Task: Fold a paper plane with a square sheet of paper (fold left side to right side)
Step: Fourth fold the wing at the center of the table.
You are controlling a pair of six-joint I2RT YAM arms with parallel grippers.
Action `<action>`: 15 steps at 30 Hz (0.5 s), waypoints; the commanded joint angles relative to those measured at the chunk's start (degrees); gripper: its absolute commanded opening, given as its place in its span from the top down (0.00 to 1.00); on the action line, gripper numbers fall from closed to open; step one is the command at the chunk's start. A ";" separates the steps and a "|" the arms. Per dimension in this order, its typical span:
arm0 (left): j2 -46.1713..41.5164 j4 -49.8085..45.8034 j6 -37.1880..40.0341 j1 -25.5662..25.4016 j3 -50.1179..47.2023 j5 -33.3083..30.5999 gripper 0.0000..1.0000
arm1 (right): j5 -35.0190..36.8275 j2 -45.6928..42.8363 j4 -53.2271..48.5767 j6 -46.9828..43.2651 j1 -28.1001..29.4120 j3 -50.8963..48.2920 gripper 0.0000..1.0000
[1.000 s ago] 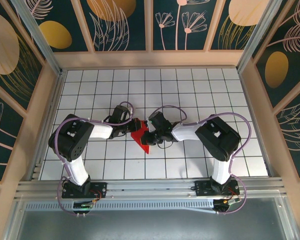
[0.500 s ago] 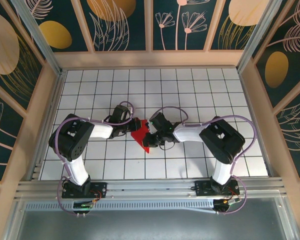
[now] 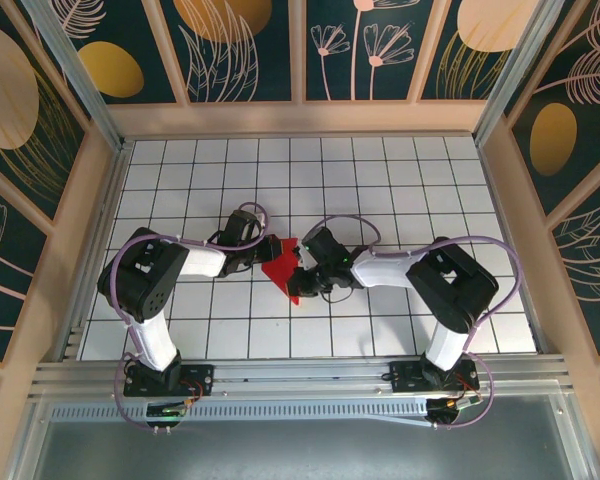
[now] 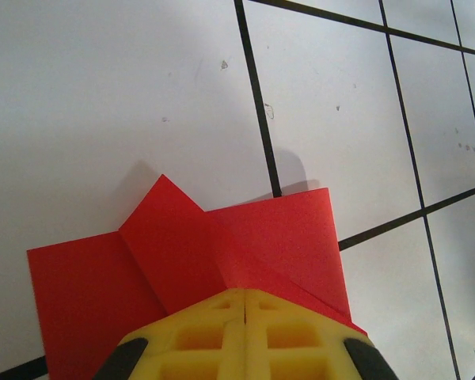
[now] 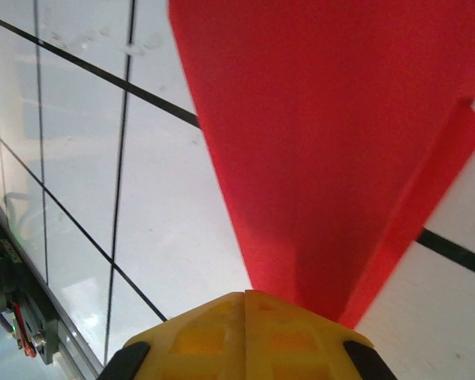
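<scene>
Item: the square sheet of paper (image 3: 285, 272), red, already creased into a smaller multi-layered shape with a point toward 5 o'clock, lying near the middle of the gridded surface (image 3: 380, 180). Left gripper (image 3: 267, 250), at the paper's 10 o'clock: closed, tips set on the folded layers; whether it pinches or merely presses them, I cannot tell. Right gripper (image 3: 298, 262), at the paper's 5 o'clock: closed, apparently pinching a flap that rises steeply from its tips. Change over the last second: the right gripper has crept toward 6 o'clock while its elbow swings out toward 3 o'clock, and the red shape has narrowed slightly. Judgement: a fold is in progress, not yet flattened.
</scene>
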 commanded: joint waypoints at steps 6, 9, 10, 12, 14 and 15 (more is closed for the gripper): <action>3.73 -6.66 0.10 0.55 -1.07 -4.51 1.00 | 0.94 0.39 -0.61 0.72 0.47 -1.62 1.00; 3.84 -6.78 0.20 0.54 -0.97 -4.62 1.00 | 0.73 0.18 -0.73 1.00 0.37 -2.86 1.00; 3.79 -6.84 0.23 0.57 -0.98 -4.66 1.00 | 0.59 0.07 -0.63 1.10 0.47 -3.39 1.00; 3.93 -7.04 0.33 0.54 -0.88 -4.79 1.00 | 0.50 -0.27 -0.86 1.36 0.47 -4.40 1.00; 3.92 -7.21 0.44 0.54 -0.73 -4.97 1.00 | 0.42 -0.72 -1.08 1.68 0.51 -5.43 1.00; 3.97 -7.30 0.55 0.54 -0.60 -5.06 1.00 | 0.33 -1.14 -1.15 1.79 0.59 -5.94 1.00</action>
